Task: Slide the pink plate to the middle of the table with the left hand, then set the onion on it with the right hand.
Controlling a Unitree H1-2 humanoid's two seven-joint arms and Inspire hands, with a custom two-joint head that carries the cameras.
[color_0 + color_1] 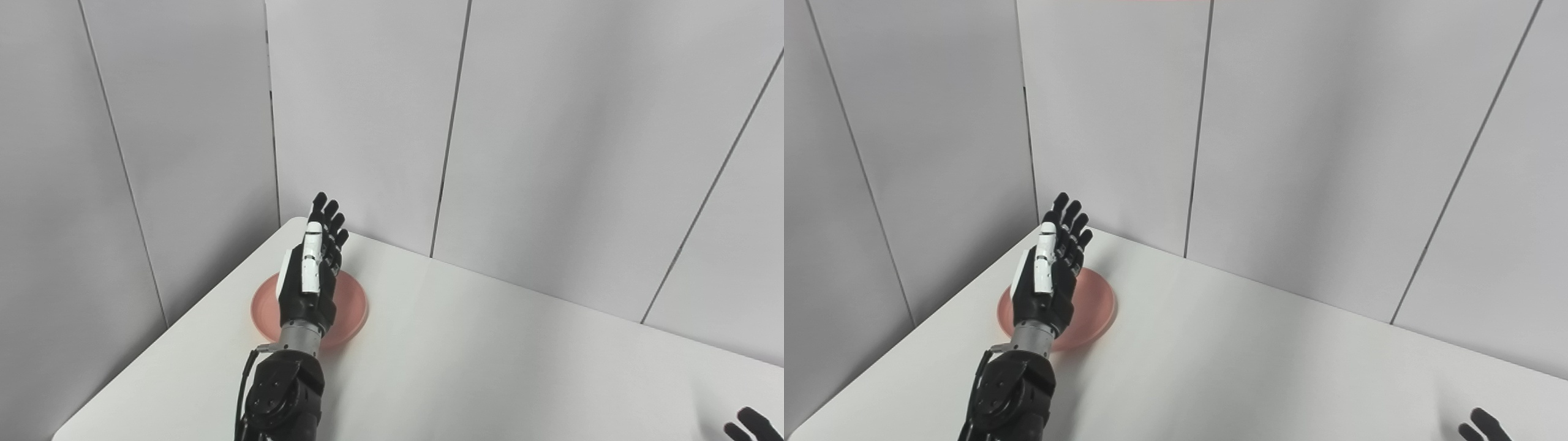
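Note:
The pink plate (352, 306) lies on the white table (490, 355) near its far left corner. My left hand (312, 269) hovers over the plate with its fingers stretched out and apart, holding nothing, and it hides the plate's middle. Whether it touches the plate I cannot tell. Only the fingertips of my right hand (750, 424) show at the bottom right corner, low by the table's near side. No onion is in view.
Grey wall panels (551, 122) close off the table at the back and on the left. The table's left edge (171, 331) runs close beside the plate.

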